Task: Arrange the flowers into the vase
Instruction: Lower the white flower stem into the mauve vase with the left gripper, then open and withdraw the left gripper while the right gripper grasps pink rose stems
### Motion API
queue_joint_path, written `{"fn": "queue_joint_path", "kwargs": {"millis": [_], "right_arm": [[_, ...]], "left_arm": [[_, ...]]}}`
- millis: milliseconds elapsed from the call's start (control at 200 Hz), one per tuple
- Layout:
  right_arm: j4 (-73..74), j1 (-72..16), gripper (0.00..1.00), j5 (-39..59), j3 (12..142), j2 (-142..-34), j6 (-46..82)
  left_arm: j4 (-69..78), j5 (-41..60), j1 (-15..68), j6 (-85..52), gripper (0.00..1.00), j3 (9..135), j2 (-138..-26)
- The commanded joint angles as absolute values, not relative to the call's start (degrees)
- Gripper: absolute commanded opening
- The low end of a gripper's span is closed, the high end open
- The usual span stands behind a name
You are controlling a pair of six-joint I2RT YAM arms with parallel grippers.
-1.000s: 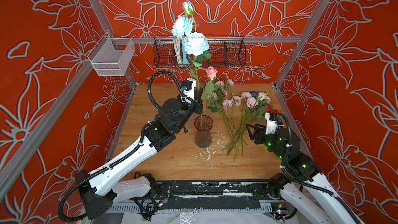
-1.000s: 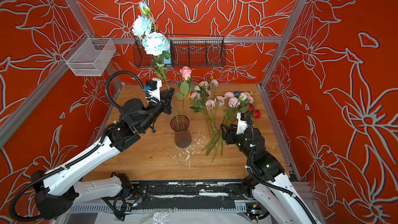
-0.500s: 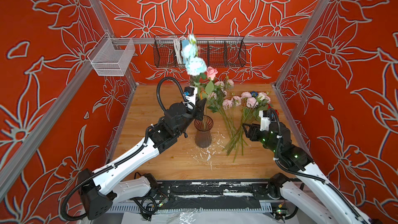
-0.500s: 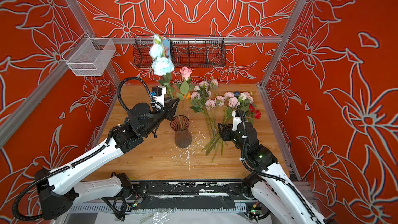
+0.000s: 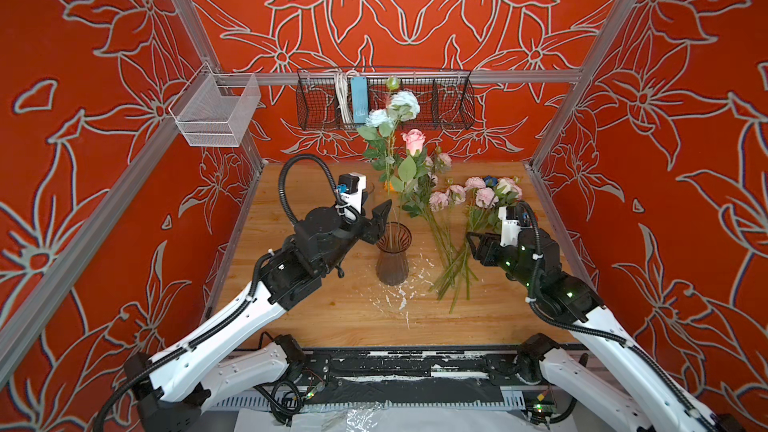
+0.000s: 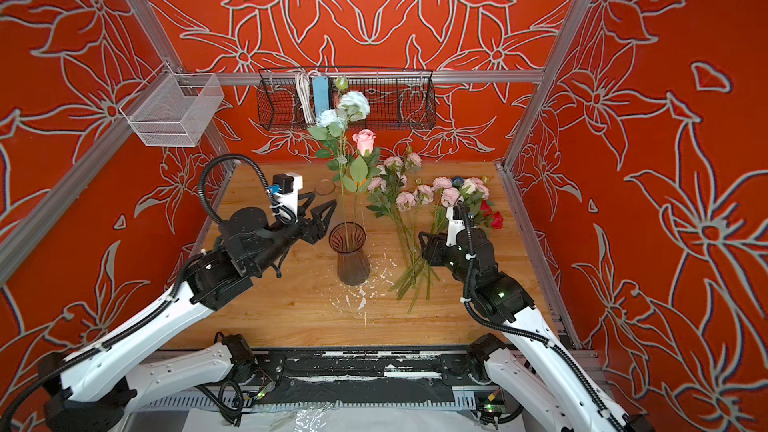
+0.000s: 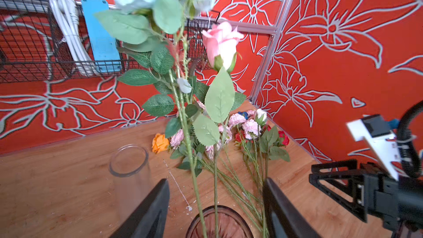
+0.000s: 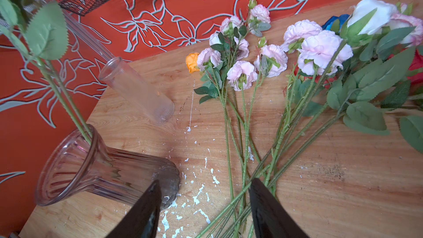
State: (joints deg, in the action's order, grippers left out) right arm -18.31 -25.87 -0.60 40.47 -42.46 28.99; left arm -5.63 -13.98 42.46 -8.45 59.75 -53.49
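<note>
A smoky ribbed glass vase [image 5: 392, 259] [image 6: 352, 259] stands mid-table. Two flowers stand in it: a pale blue one [image 5: 404, 103] [image 6: 355, 102] and a pink rose [image 5: 414, 141] [image 6: 364, 141]. My left gripper [image 5: 376, 218] [image 6: 318, 211] [image 7: 215, 193] is open just left of the vase rim. Both stems stand just beyond its fingertips, which touch neither. The other flowers [image 5: 457, 197] [image 6: 415, 197] [image 8: 274, 60] lie in a pile to the right, mostly pale pink. Over their stem ends my right gripper [image 5: 471, 238] [image 6: 424, 238] [image 8: 203, 193] is open and holds nothing.
A clear glass cylinder [image 8: 137, 92] [image 7: 129, 163] stands behind the vase. A black wire basket [image 5: 453, 97] with a blue power strip hangs on the back wall. A white mesh basket [image 5: 216, 114] hangs at the left. White flecks [image 5: 399, 297] dot the wood.
My left gripper lowered the pale blue flower into the vase and opened, letting go of its stem. My right gripper moved in slightly over the stem ends, still open.
</note>
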Motion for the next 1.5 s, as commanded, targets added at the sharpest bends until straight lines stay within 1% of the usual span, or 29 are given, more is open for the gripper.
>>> {"fn": "queue_joint_path", "kwargs": {"millis": [0,150,270,295,365,410,535,600,706,856,886,936,996,1031,1086,1151,1341,1496], "right_arm": [[-16.42,-25.49,0.62,-2.16,42.60,-45.87,30.06],[-16.17,-23.24,0.60,-0.67,45.52,-55.38,30.34],[-16.56,-18.58,0.55,4.05,49.70,-65.58,31.90],[-17.03,-17.76,0.54,5.05,51.05,-68.00,32.20],[-17.71,-16.49,0.53,6.37,54.71,-74.76,31.54],[-18.10,-16.10,0.51,6.89,57.17,-79.28,30.55],[-21.90,-15.51,0.46,6.82,65.14,-92.73,27.65],[-24.62,-15.37,0.44,9.19,69.75,-99.26,25.58],[-26.65,-15.38,0.43,9.66,73.20,-105.38,24.54],[-27.15,-15.38,0.43,9.33,72.55,-108.80,23.47],[-26.77,-15.38,0.41,9.66,72.18,-109.13,23.32],[-26.69,-15.38,0.35,9.74,71.85,-109.62,22.65],[-26.83,-15.42,0.20,8.27,71.60,-108.97,22.37],[-25.79,-15.44,0.14,7.40,70.75,-107.40,22.64],[-24.20,-15.35,0.07,7.52,69.48,-104.59,22.84],[-24.98,-15.34,0.03,8.25,70.51,-102.36,23.03],[-27.10,-15.37,0.00,9.47,73.18,-96.23,23.73],[-20.53,-15.47,0.00,10.10,70.04,-91.25,23.13]], "left_arm": [[-9.83,-16.14,42.36,-9.71,0.65,58.47,-50.53],[-9.27,-22.37,42.36,-15.72,0.67,51.66,-43.75],[-9.00,-31.17,42.36,-28.25,0.70,42.12,-37.51],[-10.23,-32.86,42.31,-30.30,0.70,40.84,-36.48],[-15.92,-37.82,42.35,-41.58,0.70,37.84,-34.53],[-16.86,-37.92,42.28,-46.39,0.70,35.02,-33.34],[-17.31,-36.02,42.27,-54.11,0.70,29.70,-30.95],[-17.21,-35.39,42.26,-56.95,0.70,27.57,-30.05],[-16.19,-33.64,42.20,-59.61,0.70,24.87,-28.98],[-13.84,-31.03,42.18,-60.19,0.70,22.66,-28.61],[-13.12,-30.75,42.19,-60.08,0.70,22.32,-28.65],[-12.04,-30.34,42.16,-59.85,0.71,21.83,-28.88],[-11.00,-29.80,42.19,-59.48,0.71,21.70,-29.31],[-10.65,-29.63,42.12,-59.08,0.72,21.81,-29.52],[-10.34,-29.35,42.10,-58.68,0.72,22.03,-29.62],[-9.95,-28.72,42.08,-57.65,0.72,22.56,-29.44],[-7.62,-26.87,42.00,-54.66,0.73,23.54,-27.88],[-4.55,-26.46,42.00,-52.11,0.74,23.47,-27.37]]}}
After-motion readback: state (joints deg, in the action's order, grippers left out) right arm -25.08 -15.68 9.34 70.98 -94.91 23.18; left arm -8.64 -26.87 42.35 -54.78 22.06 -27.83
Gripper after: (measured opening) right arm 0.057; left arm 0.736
